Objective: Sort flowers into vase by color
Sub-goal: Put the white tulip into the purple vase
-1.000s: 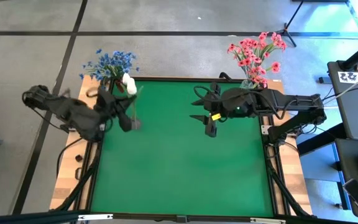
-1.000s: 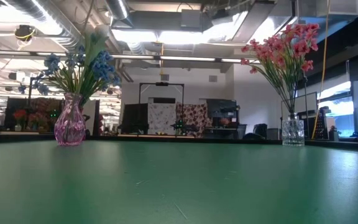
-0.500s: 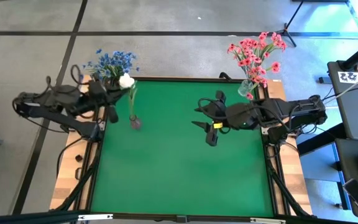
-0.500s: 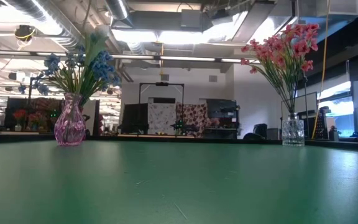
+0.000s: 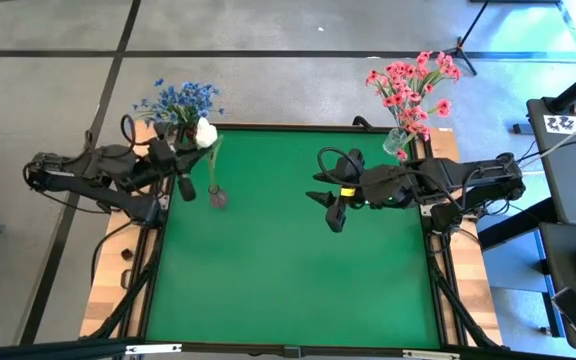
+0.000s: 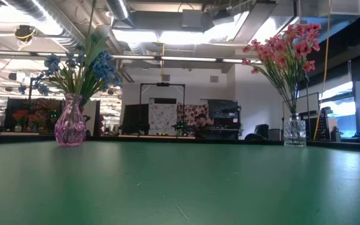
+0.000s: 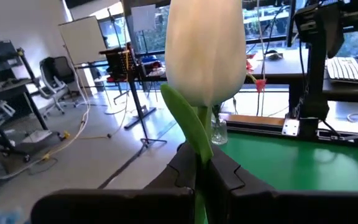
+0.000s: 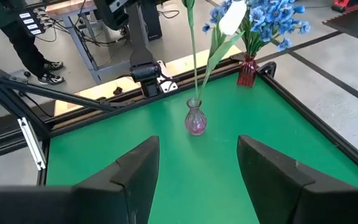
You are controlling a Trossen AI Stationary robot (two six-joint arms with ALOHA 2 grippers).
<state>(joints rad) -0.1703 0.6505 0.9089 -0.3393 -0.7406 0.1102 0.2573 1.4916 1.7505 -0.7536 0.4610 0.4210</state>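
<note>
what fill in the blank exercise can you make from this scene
1. The left gripper is shut on the stem of a ____ flower.
2. The blue flowers stand near the ____ arm.
3. The right gripper hangs ____ over the green table.
4. The clear vase holds ____ flowers.

Missing words: white; left; open; pink

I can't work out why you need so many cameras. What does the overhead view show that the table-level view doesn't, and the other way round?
Only the overhead view shows the two arms: the left gripper at the stem of the white flower, and the right gripper hovering over the green table with jaws open. Only the table-level view shows the room behind, with its ceiling lights. Both show the blue flowers, the pink flowers and the white flower.
</note>
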